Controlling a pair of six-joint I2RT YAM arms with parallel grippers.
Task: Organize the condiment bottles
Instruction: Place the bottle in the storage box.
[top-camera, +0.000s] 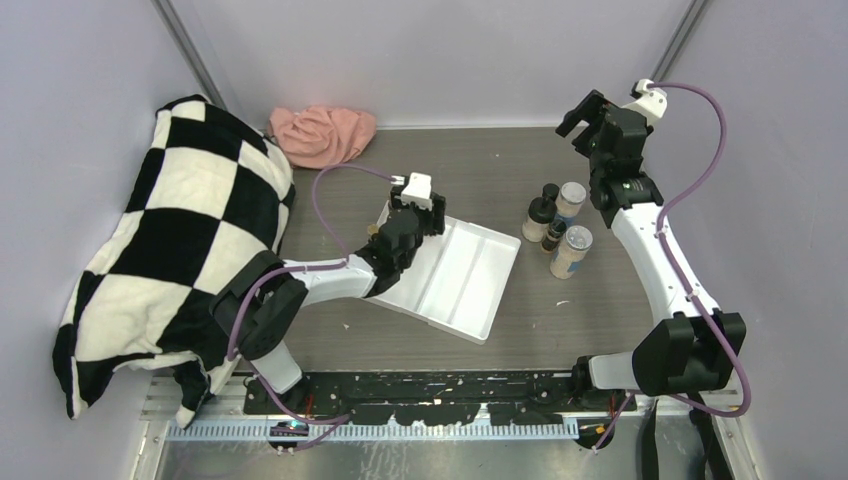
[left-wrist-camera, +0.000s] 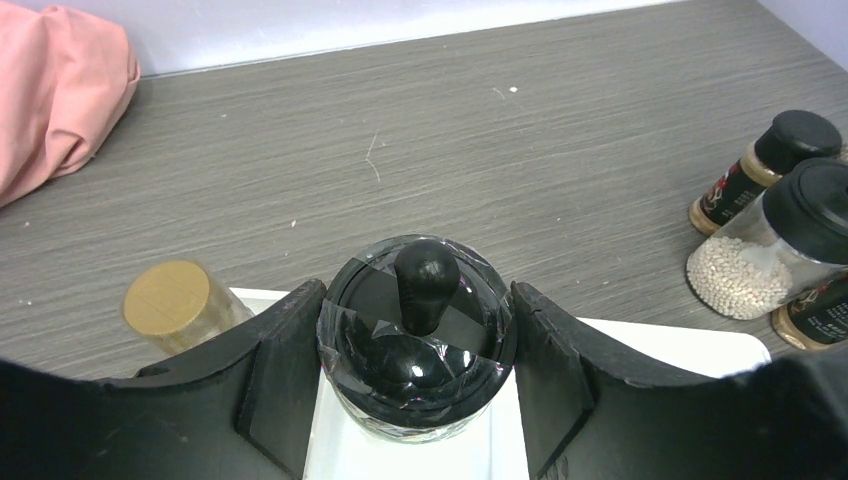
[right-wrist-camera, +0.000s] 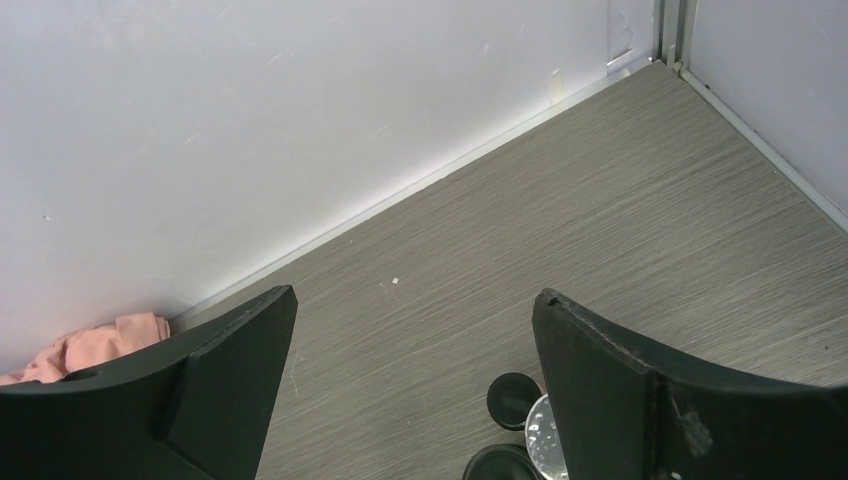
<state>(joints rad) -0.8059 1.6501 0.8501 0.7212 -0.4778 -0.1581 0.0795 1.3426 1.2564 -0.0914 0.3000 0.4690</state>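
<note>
Seven bottles (top-camera: 572, 250), one tray (top-camera: 470, 285), two cloths (top-camera: 322, 135)

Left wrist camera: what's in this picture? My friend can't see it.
The left gripper holds a dark jar with a black knob lid over a white tray. A gold-capped bottle stands at its left, black-lidded bottles at far right, a pink cloth behind.

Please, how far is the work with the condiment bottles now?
Done: perhaps one gold-capped slim bottle, standing at the white divided tray's far corner. In hand: the left gripper clamps a black-lidded round jar over the tray. Left: five bottles clustered on the grey table; the open right gripper hovers empty.
</note>
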